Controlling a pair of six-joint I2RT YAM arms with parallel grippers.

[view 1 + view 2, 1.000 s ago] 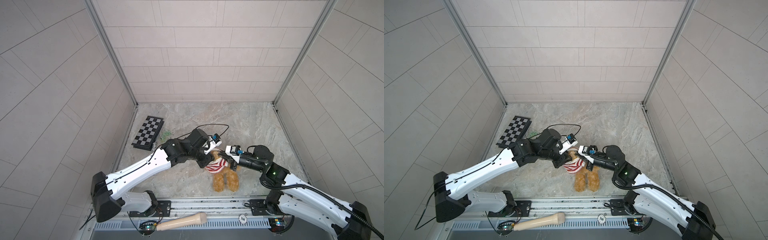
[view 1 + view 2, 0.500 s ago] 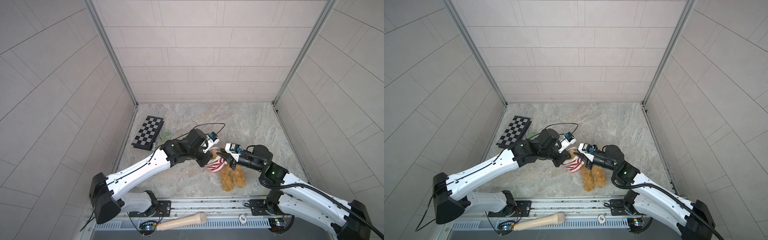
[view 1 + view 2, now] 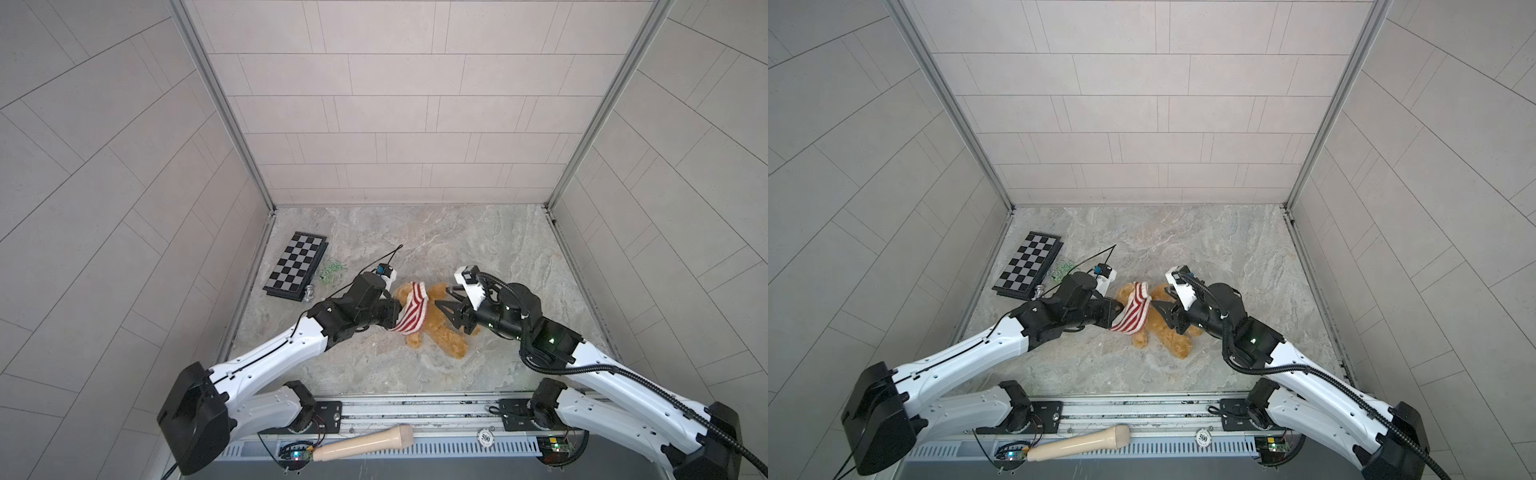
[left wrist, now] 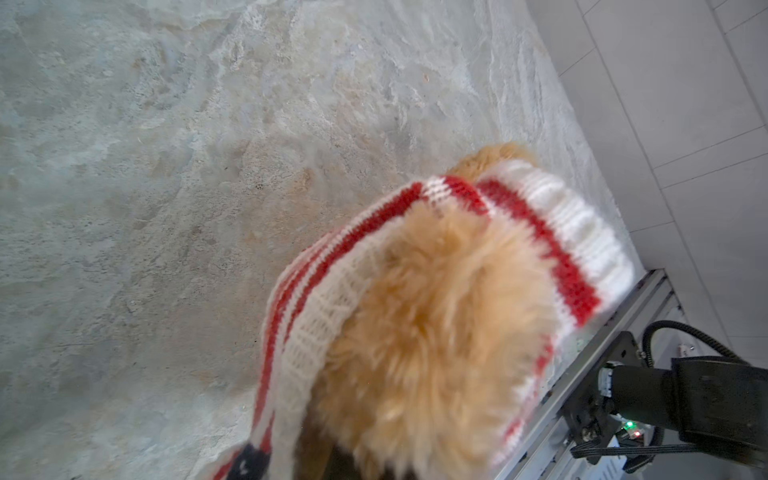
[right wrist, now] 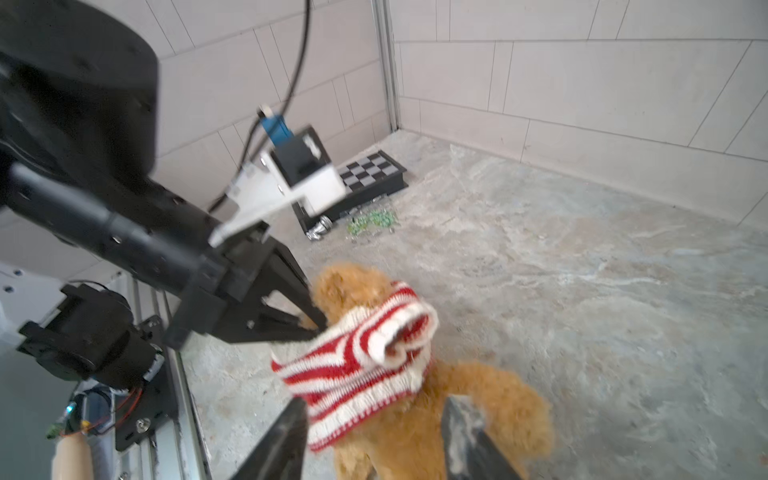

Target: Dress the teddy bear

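Stone floor point(image 3: 478, 249), teddy bear point(image 3: 432, 336), sweater point(image 3: 413, 311) seemingly half-on

Stone floor point(image 3: 478, 249) — bear point(image 3: 438, 337), chessboard point(image 3: 297, 266) (beads point(image 3: 331, 272), perhaps)

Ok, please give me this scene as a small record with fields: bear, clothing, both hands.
bear: fluffy golden-brown plush teddy bear, lying on the grey marbled table
clothing: red-and-white striped knit sweater, bunched around the bear's upper part; legs bare
left hand: shut on the sweater's edge
right hand: open, straddling the bear's body
nearby: black-and-white checkered chessboard, apart from the bear
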